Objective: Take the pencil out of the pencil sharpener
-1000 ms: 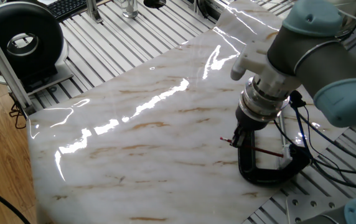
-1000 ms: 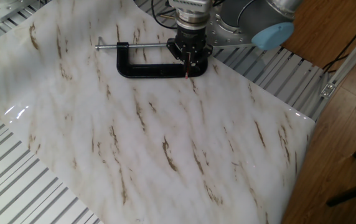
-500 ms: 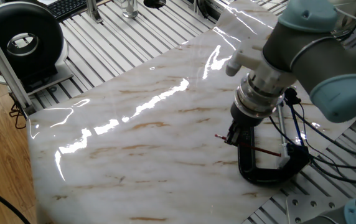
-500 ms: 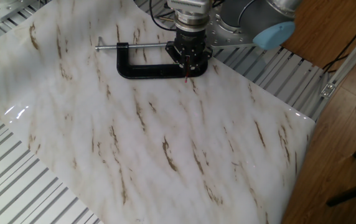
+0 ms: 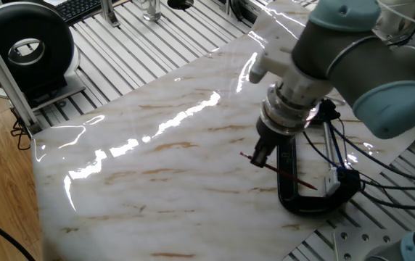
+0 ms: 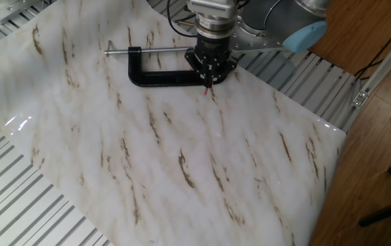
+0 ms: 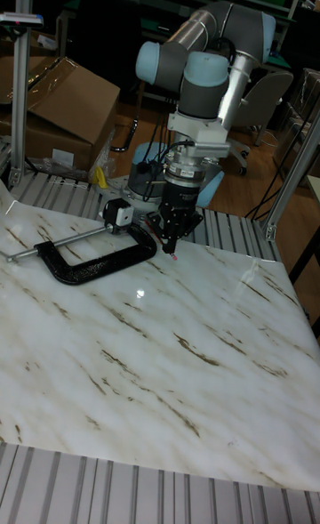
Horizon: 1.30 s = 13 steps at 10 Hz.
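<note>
My gripper (image 5: 260, 156) is shut on the thin dark-red pencil (image 5: 287, 175) near its left end. The pencil slants down to the right across the black clamp (image 5: 310, 204). Its far end stops a short gap away from the small white pencil sharpener (image 5: 334, 176), which sits by the clamp's right arm. In the other fixed view the gripper (image 6: 209, 76) stands over the clamp's right end (image 6: 161, 76), and only the pencil's red tip (image 6: 206, 87) shows below it. The tall fixed view shows the gripper (image 7: 171, 244) pointing down beside the clamp (image 7: 89, 266).
The clamp and its silver screw rod (image 6: 154, 49) lie at the edge of the marble sheet (image 5: 157, 159). Cables (image 5: 371, 181) trail off to the right. A black round device (image 5: 26, 43) and a glass (image 5: 149, 9) stand on the slatted table beyond.
The gripper has moved left, away from the sharpener, drawing the pencil with it. The pencil's far end, earlier at the sharpener, now lies clear of it. The clamp has not moved.
</note>
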Available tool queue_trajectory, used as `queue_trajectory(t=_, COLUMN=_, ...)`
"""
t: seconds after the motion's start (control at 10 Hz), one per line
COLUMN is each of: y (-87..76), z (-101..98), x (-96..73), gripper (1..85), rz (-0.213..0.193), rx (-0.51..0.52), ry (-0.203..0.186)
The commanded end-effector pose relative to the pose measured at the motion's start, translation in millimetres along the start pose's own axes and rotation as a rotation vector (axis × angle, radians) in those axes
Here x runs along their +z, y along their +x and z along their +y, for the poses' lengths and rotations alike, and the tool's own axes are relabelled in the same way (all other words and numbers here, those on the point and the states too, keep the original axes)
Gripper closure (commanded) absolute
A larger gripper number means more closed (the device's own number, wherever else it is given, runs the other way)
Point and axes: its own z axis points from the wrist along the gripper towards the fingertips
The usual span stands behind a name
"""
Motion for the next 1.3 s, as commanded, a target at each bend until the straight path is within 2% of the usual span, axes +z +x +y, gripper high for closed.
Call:
queue_trajectory(t=0.0, y=-21.5, z=-19.8, x=-10.5, gripper=84.7, rz=0.004, rx=0.021, ry=0.033)
queue_trajectory(t=0.2, y=-28.6, z=-56.0, x=-15.3, gripper=84.7, rz=0.016, rx=0.028, ry=0.054)
queue_trajectory(t=0.4, y=-30.4, z=-89.3, x=-19.6, gripper=84.7, rz=0.028, rx=0.097, ry=0.067)
queue_trajectory(t=0.5, y=-28.9, z=-106.1, x=-20.5, gripper=84.7, rz=0.035, rx=0.122, ry=0.086)
queue_trajectory(t=0.7, y=-23.8, z=-111.7, x=-21.1, gripper=84.7, rz=0.050, rx=0.198, ry=0.104)
queue_trajectory(t=0.9, y=-13.0, z=-107.0, x=-21.5, gripper=84.7, rz=0.090, rx=0.274, ry=0.094)
queue_trajectory(t=1.0, y=-6.2, z=-100.9, x=-21.9, gripper=84.7, rz=0.117, rx=0.332, ry=0.077)
queue_trajectory(t=1.1, y=-11.7, z=-72.6, x=-21.2, gripper=84.7, rz=0.116, rx=0.448, ry=-0.027)
queue_trajectory(t=1.2, y=-23.5, z=-58.1, x=-21.4, gripper=84.7, rz=0.088, rx=0.520, ry=-0.090)
